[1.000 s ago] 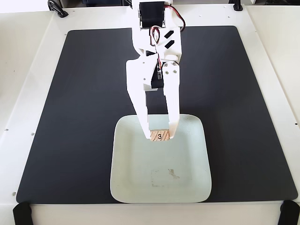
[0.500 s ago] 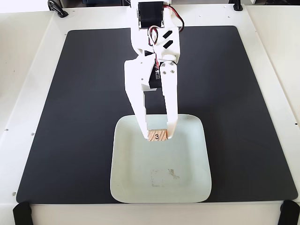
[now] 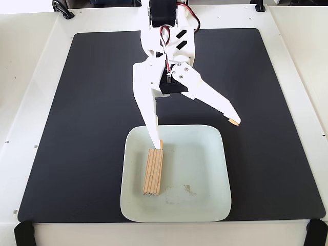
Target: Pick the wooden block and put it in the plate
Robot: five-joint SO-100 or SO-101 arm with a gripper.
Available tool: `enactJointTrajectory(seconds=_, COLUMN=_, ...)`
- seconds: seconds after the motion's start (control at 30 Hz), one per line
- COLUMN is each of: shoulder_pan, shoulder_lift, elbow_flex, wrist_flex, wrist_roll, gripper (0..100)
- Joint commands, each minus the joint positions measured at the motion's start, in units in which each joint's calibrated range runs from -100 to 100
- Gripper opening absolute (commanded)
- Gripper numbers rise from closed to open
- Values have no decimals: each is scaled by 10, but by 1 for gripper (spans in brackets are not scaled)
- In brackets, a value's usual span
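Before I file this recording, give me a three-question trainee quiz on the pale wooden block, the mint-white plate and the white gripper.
1. True or false: the pale tan, grain-lined wooden block lies inside the mint-white rounded-square plate.
2. The white two-finger gripper is: A) shut on the block, B) open, C) out of view.
3. Fill in: the plate rests on a ____ mat.

Key:
1. True; the block lies in the plate's left half in the fixed view.
2. B; the jaws stand wide apart, one fingertip at the block's far end, the other out over the mat beyond the plate's far right corner.
3. Black.
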Motion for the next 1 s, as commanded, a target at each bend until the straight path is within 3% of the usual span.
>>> enactJointTrajectory(seconds=0.0, shoulder_pan=3, shoulder_lift=-38, elbow_flex=-7, wrist_flex=-9, wrist_roll=5, gripper=50)
enactJointTrajectory(seconds=0.17, shoulder_pan=3, shoulder_lift=-39, elbow_flex=-7, wrist_flex=-9, wrist_roll=6, gripper=45)
enactJointTrajectory(seconds=0.4, shoulder_pan=-6, shoulder_lift=-39, elbow_flex=-5, wrist_flex=-3, wrist_roll=33, gripper=0)
enactJointTrajectory(seconds=0.7, shoulder_pan=-5, shoulder_lift=-61, elbow_flex=3, wrist_flex=-1, wrist_roll=19, gripper=1)
enactJointTrajectory(seconds=0.97, shoulder_pan=-8, shoulder_lift=-260, elbow_flex=201, wrist_flex=-2, wrist_roll=5, gripper=1)
